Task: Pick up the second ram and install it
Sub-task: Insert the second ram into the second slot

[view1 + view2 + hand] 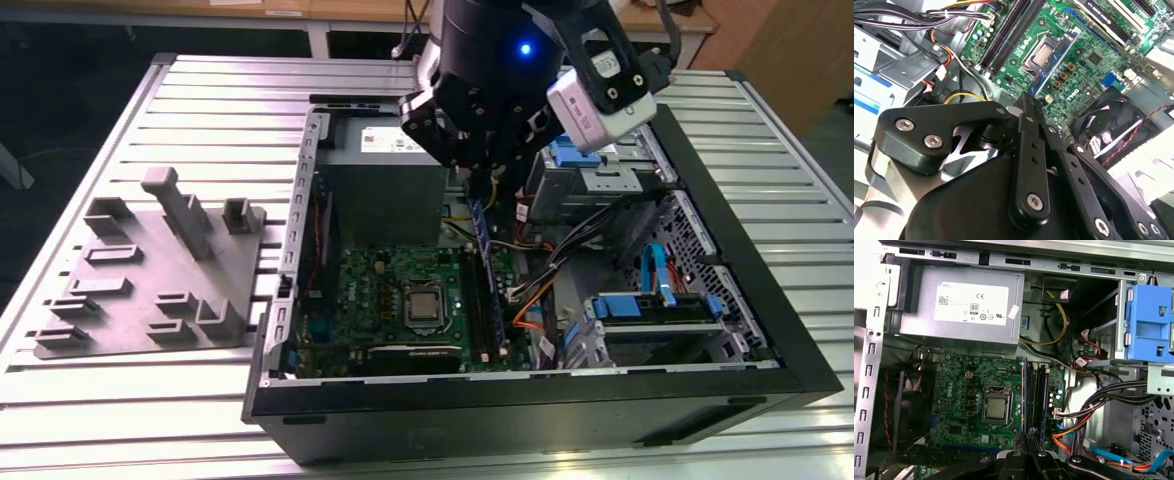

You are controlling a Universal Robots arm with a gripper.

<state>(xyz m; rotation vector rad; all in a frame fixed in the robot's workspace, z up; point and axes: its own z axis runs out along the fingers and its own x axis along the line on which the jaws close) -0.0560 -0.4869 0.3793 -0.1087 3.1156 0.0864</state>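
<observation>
the black two-fingered hand [478, 188] hangs over the open black computer case [534, 415] on the ribbed metal desk [200, 100], its fingers pinched almost together on the thin, dark, card-flat second ram [1024, 395], seen edge-on. in the first wrist view the ram runs alongside the black memory slots [1038, 395] of the green motherboard [380, 290], near the square silver processor [995, 409].

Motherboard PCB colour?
Green. The motherboard shows best in the first wrist view.
</observation>
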